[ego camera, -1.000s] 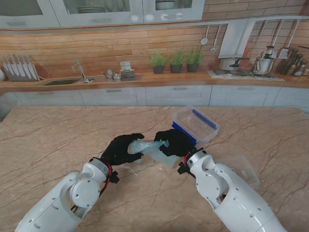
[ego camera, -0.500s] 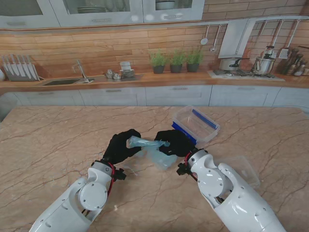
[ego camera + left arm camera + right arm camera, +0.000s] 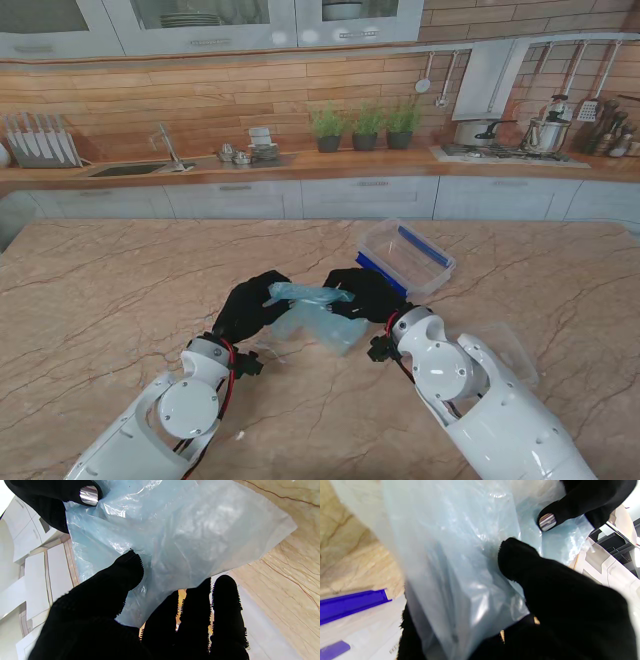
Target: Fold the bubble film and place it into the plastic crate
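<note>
The pale blue bubble film (image 3: 315, 315) hangs bunched between my two black-gloved hands above the marble table. My left hand (image 3: 250, 305) grips its left end, thumb pressed onto the film (image 3: 160, 537). At the film's other end my right hand (image 3: 362, 293) pinches the sheet (image 3: 460, 562) between thumb and fingers. The clear plastic crate (image 3: 408, 258) with blue latches sits just beyond my right hand, tilted and open. In the right wrist view two blue latches show past the film.
A clear flat lid (image 3: 505, 350) lies on the table (image 3: 120, 290) to the right of my right forearm. A kitchen counter with sink, potted plants and stove runs along the far wall.
Both hands have kept the film held up between them. My left hand has closed further and turned a little.
</note>
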Controlling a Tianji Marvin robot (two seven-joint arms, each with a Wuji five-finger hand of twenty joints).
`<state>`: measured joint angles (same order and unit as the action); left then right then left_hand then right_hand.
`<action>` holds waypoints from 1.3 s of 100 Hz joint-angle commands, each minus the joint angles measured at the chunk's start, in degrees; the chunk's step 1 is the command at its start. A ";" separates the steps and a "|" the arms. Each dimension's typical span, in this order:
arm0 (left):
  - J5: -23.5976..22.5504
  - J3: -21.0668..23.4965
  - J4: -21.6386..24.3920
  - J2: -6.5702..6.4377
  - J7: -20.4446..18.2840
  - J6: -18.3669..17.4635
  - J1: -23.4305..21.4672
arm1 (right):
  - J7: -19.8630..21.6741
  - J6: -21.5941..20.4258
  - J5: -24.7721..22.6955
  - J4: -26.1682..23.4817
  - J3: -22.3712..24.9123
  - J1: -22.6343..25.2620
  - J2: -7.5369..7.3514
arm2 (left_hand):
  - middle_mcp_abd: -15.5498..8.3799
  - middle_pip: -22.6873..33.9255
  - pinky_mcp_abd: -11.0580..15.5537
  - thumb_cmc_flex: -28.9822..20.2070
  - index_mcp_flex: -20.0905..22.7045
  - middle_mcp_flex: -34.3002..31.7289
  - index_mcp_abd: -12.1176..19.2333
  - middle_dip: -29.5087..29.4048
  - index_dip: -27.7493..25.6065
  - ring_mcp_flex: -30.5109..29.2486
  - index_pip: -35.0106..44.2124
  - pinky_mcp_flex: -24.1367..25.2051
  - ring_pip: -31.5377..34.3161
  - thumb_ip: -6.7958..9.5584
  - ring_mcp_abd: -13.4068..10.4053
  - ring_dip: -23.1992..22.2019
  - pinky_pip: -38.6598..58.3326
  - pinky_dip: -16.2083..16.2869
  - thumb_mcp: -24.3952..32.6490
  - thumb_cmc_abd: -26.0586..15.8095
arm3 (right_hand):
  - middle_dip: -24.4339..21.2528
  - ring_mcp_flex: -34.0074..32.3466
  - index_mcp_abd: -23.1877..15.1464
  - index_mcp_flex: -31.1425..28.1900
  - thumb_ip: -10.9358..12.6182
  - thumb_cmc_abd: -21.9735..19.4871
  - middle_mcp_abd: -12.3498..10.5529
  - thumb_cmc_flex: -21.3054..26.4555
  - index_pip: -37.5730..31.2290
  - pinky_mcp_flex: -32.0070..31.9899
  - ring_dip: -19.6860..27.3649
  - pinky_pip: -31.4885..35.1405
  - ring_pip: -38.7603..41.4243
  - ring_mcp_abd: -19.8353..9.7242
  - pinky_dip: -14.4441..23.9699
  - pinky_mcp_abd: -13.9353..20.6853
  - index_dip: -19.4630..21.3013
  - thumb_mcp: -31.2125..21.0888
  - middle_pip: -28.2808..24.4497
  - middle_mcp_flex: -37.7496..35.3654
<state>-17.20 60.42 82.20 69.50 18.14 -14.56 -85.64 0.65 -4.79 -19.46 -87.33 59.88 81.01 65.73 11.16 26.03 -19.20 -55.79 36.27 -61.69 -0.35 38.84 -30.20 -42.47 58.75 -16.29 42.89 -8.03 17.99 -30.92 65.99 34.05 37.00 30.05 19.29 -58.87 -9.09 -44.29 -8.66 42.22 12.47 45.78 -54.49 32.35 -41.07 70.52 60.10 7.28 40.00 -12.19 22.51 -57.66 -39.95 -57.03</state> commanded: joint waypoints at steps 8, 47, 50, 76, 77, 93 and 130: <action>0.88 0.13 0.89 0.52 0.13 0.30 -0.87 | 4.52 1.68 2.54 -2.78 1.19 1.09 -1.12 | -1.25 0.77 -0.82 -0.88 -1.14 -1.56 1.56 3.47 -1.40 -1.29 2.85 -0.81 3.78 0.96 0.88 -3.29 4.79 2.42 2.49 2.38 | 0.82 10.79 2.17 6.47 4.00 -3.74 0.23 -4.58 13.36 -7.20 0.58 -5.32 -8.12 0.95 3.88 -0.73 3.46 6.21 3.23 10.20; 8.35 2.88 3.86 1.37 0.15 3.52 -2.94 | 6.15 3.16 2.39 -6.71 5.52 2.48 -1.71 | 0.23 1.68 -0.56 -1.83 -3.23 0.61 -2.62 5.50 -3.63 -7.18 3.50 -7.84 13.26 1.58 0.96 -10.74 14.03 6.75 5.14 1.86 | -0.79 24.24 3.88 20.85 6.74 -6.44 -0.95 -14.49 23.95 -17.59 9.32 -23.35 -31.00 3.55 2.69 -1.73 7.72 16.19 10.70 24.63; 8.82 3.16 4.15 1.40 0.07 3.61 -3.15 | 6.20 3.42 2.47 -6.96 5.87 2.49 -1.71 | 0.31 0.98 -0.83 -2.26 -3.22 0.42 -2.63 5.57 -3.68 -7.17 3.46 -7.80 12.87 1.64 1.28 -10.83 13.57 6.73 4.98 1.79 | -0.86 24.63 3.96 21.20 6.70 -6.47 -0.80 -14.83 24.05 -17.97 9.47 -24.04 -31.43 3.70 2.56 -1.64 7.66 16.43 10.91 25.10; 10.08 5.14 5.23 2.02 2.49 4.45 -4.35 | 5.85 4.97 1.49 -7.27 8.31 1.73 -1.66 | 0.37 -3.29 -1.19 -3.27 -3.27 -0.20 -2.53 6.56 -3.73 -7.73 3.22 -8.39 12.12 2.03 1.10 -11.60 13.23 7.66 5.40 1.76 | -1.01 25.75 4.33 22.18 6.70 -6.81 -0.49 -15.23 24.11 -17.96 10.36 -28.33 -33.83 3.25 2.35 -0.78 7.55 17.72 11.44 26.51; 10.17 5.20 5.26 2.07 2.67 4.49 -4.38 | 5.75 5.03 1.34 -7.20 8.35 1.66 -1.64 | 0.41 -3.29 -1.22 -3.28 -3.26 -0.22 -2.52 6.56 -3.73 -7.78 3.22 -8.42 12.17 2.02 1.13 -11.64 13.26 7.69 5.39 1.75 | -1.00 25.77 4.32 22.20 6.71 -6.82 -0.43 -15.18 24.11 -17.97 10.38 -28.51 -33.87 3.20 2.32 -0.70 7.56 17.73 11.42 26.54; 10.21 6.57 5.73 2.61 5.27 5.07 -5.02 | 3.30 6.53 -4.69 -5.29 8.22 -0.10 -1.53 | 0.82 -2.96 -1.63 -3.23 -3.20 -0.29 -2.87 6.56 -3.63 -7.89 2.97 -8.29 12.83 1.83 1.24 -12.33 13.48 8.29 4.80 1.55 | -0.74 26.25 5.33 21.96 6.82 -7.16 0.79 -13.86 23.73 -17.16 10.86 -31.15 -34.38 3.22 1.63 0.34 7.68 17.40 10.34 26.83; 12.36 9.42 7.54 3.36 8.47 1.48 -6.81 | 0.40 17.60 -17.68 3.20 1.90 -7.55 -1.65 | 1.26 0.68 -1.77 -2.84 -2.90 0.33 -3.26 4.85 -3.25 -8.85 2.18 -8.84 13.19 1.97 0.78 -13.61 13.12 9.58 3.62 1.10 | -0.53 29.66 10.33 21.74 6.68 -5.53 4.22 -11.39 23.41 -17.21 13.32 -29.98 -32.10 5.03 -0.90 1.37 6.99 13.80 5.25 30.71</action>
<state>-4.89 69.39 88.69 72.37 25.91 -12.57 -91.65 0.67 11.53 -37.35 -85.07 62.22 74.22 63.62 12.31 25.34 -20.46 -57.14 34.55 -61.67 -4.16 43.90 -32.98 -49.78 59.93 -24.66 54.74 -8.02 18.86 -43.22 77.57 42.39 40.36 29.96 18.49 -31.23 -0.28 -23.85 -2.99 35.16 15.45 32.48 -30.95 15.40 -28.73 40.13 26.82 11.48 40.24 -12.23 29.95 -41.99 -32.76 -28.30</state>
